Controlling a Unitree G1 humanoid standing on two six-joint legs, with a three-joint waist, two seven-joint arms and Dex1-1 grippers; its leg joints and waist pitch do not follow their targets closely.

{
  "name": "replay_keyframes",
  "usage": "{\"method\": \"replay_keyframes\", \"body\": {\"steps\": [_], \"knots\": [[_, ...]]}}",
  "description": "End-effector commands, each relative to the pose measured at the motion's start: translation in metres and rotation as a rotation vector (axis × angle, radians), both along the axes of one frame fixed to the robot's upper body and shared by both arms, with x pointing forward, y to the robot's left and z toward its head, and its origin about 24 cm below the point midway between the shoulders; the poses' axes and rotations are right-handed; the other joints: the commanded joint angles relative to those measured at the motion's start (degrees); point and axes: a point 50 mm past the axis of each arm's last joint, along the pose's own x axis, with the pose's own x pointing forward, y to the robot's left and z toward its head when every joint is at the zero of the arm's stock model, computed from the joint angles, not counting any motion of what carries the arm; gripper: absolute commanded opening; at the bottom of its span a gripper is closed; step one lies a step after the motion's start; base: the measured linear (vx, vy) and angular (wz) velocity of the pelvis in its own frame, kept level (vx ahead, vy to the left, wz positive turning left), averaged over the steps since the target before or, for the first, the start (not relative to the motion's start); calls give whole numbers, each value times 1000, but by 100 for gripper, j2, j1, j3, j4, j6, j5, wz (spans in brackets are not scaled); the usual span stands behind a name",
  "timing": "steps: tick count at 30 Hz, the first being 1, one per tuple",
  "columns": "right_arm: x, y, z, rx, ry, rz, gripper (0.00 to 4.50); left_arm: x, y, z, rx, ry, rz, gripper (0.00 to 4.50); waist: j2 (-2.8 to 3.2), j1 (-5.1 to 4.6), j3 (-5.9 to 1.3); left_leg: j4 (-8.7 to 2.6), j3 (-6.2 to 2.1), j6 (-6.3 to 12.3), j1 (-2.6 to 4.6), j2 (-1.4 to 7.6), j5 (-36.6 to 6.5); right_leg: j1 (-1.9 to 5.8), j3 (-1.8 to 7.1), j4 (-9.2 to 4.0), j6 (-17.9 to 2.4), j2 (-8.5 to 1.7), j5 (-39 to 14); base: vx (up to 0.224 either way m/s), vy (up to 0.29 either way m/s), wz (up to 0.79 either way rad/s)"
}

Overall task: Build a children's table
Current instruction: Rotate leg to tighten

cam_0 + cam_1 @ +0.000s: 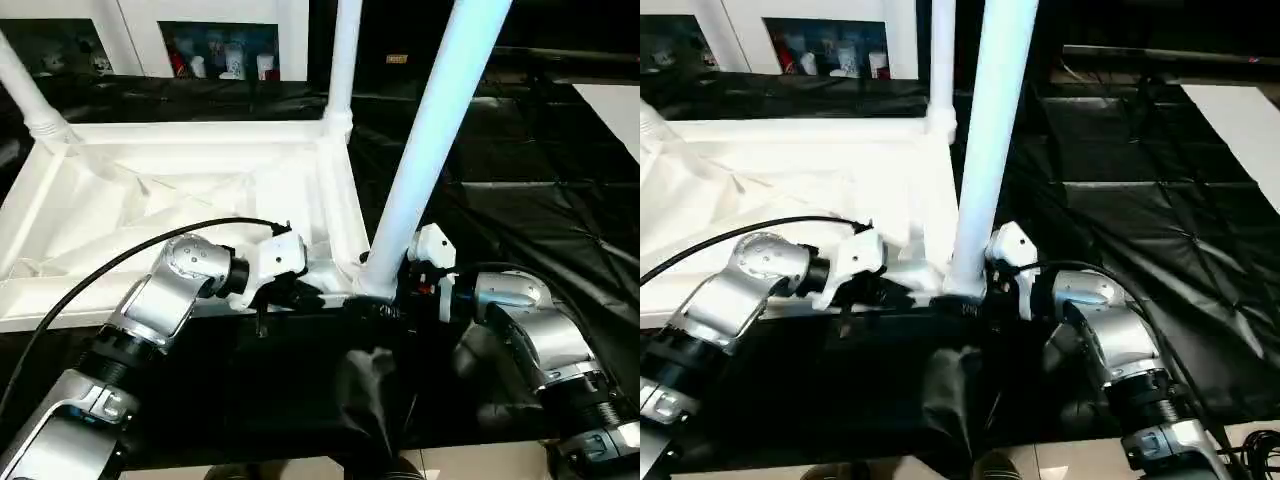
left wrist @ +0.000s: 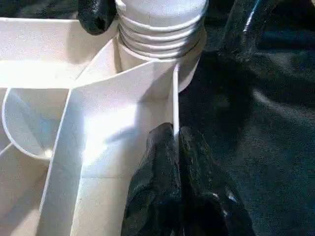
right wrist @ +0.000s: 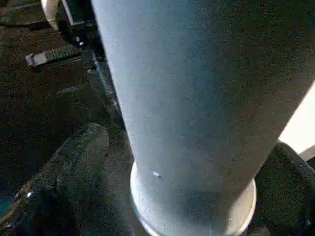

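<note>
Leg [image 1: 430, 150] at the near right corner could tip, I reckon: right gripper [image 3: 162, 196] spread around it, left gripper [image 2: 176, 142] pinching tabletop [image 1: 150, 190] rim.

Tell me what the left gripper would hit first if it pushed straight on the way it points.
Probably the ribbed base of the near leg, standing in the tabletop's corner socket. The left gripper, shut on a thin rib, points along it toward that leg.

Upturned tabletop [image 1: 190, 190] on the desk [image 1: 520, 180], legs standing in its corner sockets.

The near-right leg [image 1: 430, 140] stands between the two claws: left claw [image 2: 177, 142] on the tabletop's near rim to its left, right claw [image 1: 425, 275] just beside its base. Two more legs [image 1: 343, 60] rise from the far corners.
</note>
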Motion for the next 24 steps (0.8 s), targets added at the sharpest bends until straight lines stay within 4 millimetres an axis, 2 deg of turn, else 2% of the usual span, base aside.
{"method": "replay_keyframes", "body": {"steps": [1, 3, 4, 6, 11, 15, 17, 19, 20, 21, 22, 23, 24], "knots": [[-5, 3, -1, -1, 14, 42, 393, -10, -7, -14, 18, 69, -62, 0, -3, 20, -344, -309, -101, 722, 71, 333, -293, 384, 252, -231, -1716, -430, -183, 0, 0, 0], [-6, 2, -2, -11, 16, 48, 388, -10, -5, -14, 24, 66, -56, 0, -13, 23, -360, -290, -95, 795, 65, 319, -149, 399, 254, -205, -1749, -429, 54, 0, 0, 0], [-6, 2, -2, -11, 16, 48, 359, -10, -5, -14, 24, 66, -56, 0, -10, 26, -361, -287, -95, 811, 66, 320, -132, 398, 253, -202, -1758, -430, 85, 0, 0, 0], [-6, 2, -3, -13, 18, 50, 351, -11, -4, -14, 24, 67, -55, 0, -13, 31, -365, -281, -94, 841, 64, 320, -101, 403, 251, -197, -1777, -434, 107, 0, 0, 0], [-7, 2, -4, -20, 23, 54, 310, -11, -4, -14, 26, 69, -52, 0, -18, 36, -355, -279, -97, 796, 59, 318, -221, 396, 252, -216, -1741, -431, -150, 0, 0, 0], [-9, 3, -7, -23, 27, 48, 286, -10, -4, -15, 31, 69, -43, 0, -16, 45, -334, -286, -105, 686, 61, 319, -419, 376, 253, -253, -1646, -431, -532, 0, 0, 0], [-3, 4, -15, -37, 42, -57, 273, -5, -6, -18, 29, 56, 23, 0, -18, 47, -326, -292, -106, 624, 60, 315, -486, 366, 258, -268, -1600, -427, -662, 0, 0, 0], [-1, 4, -20, -47, 48, -107, 268, -1, -7, -20, 26, 44, 67, 0, -21, 30, -311, -307, -116, 517, 53, 311, -646, 351, 251, -300, -1527, -422, -959, 0, 0, 0], [0, 4, -22, -51, 50, -132, 268, 0, -8, -21, 22, 41, 88, 0, -25, 24, -298, -319, -123, 429, 68, 309, -821, 339, 254, -345, -1440, -429, -1281, 0, 0, 0], [4, 6, -27, -51, 52, -211, 267, 5, -10, -23, 24, 25, 136, 0, -24, 22, -293, -321, -128, 385, 70, 305, -905, 335, 255, -358, -1389, -432, -1454, 0, 0, 0], [8, 8, -31, -51, 53, -289, 267, 10, -12, -25, 26, 10, 189, 0, -18, 3, -258, -344, -136, 252, 84, 302, -1161, 283, 260, -419, -1223, -425, -2003, 0, 0, 0], [9, 8, -33, -51, 53, -328, 267, 12, -14, -26, 27, 2, 215, 0, -22, -12, -237, -358, -144, 206, 93, 299, -1286, 264, 261, -451, -1155, -427, -2245, 0, 0, 0], [12, 11, -37, -38, 65, -402, 267, 16, -17, -28, 25, -5, 261, 0, -24, -38, -216, -384, -187, 91, 77, 294, -1543, 265, 250, -473, -1020, -448, -2749, 0, 0, 0]]}}
